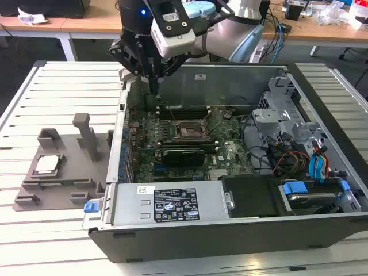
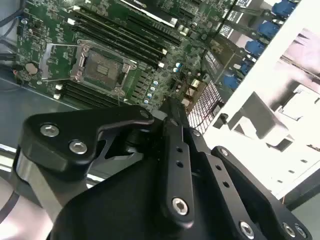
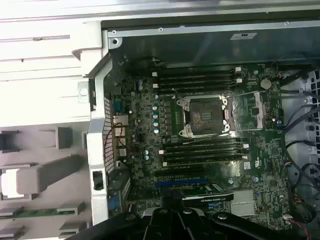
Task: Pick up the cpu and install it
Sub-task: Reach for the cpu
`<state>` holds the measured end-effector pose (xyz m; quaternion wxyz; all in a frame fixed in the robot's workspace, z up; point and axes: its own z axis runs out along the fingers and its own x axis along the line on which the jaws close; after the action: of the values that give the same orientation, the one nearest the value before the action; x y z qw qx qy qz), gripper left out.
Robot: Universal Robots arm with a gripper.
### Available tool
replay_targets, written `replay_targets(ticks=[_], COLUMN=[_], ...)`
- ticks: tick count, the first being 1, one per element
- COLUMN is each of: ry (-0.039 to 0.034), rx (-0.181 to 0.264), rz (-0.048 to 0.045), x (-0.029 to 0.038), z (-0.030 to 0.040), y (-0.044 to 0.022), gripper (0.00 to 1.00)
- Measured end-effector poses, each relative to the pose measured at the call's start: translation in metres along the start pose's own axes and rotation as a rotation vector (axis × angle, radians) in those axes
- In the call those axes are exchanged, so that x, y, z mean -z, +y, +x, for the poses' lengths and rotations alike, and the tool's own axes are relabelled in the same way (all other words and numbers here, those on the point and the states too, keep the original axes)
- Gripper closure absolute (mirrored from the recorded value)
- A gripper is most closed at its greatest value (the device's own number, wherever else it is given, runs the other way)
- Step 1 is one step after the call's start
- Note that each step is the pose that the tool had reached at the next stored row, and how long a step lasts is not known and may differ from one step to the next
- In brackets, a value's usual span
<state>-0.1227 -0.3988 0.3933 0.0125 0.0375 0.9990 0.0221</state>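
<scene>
Plainly, the gripper (image 1: 153,85) is closed on nothing, its two fingers pressed together. It hangs inside the open computer case (image 1: 230,75), over the motherboard (image 1: 172,123) near the case wall on the exterior view's left. In both wrist views its dark linkages (image 2: 172,107) (image 3: 175,214) hang above the board. The cpu socket (image 3: 204,116) lies a little way off and is bare, with no chip seated in it.

The cpu (image 1: 47,165) is well apart from all this. It rests flat, silver face up, in a recess of a grey fixture (image 1: 69,178) on the slatted tabletop (image 1: 57,92), outside the case on the exterior view's left.

By my reading the pick-up is not yet made. A grasp would call for parted fingers, a crossing over the case wall, and a square descent on the chip's edges, since it sits low in its recess.
</scene>
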Motion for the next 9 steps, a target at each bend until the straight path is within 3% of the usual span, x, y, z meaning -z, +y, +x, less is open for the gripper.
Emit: replay_targets(ticks=[2,6,8,9], ry=[-0.0007,-0.0018,-0.0026,-0.0033], rx=[0.000,0.000,0.000,0.000], rz=[-0.0001,-0.0002,-0.0002,-0.0003], x=[0.0005,0.0010,0.0013,0.0015], z=[0.0191,0.0370,0.0488,0.0581], y=[-0.0014,-0.0028,-0.0037,-0.0043], gripper=[0.89,0.89,0.89,0.89])
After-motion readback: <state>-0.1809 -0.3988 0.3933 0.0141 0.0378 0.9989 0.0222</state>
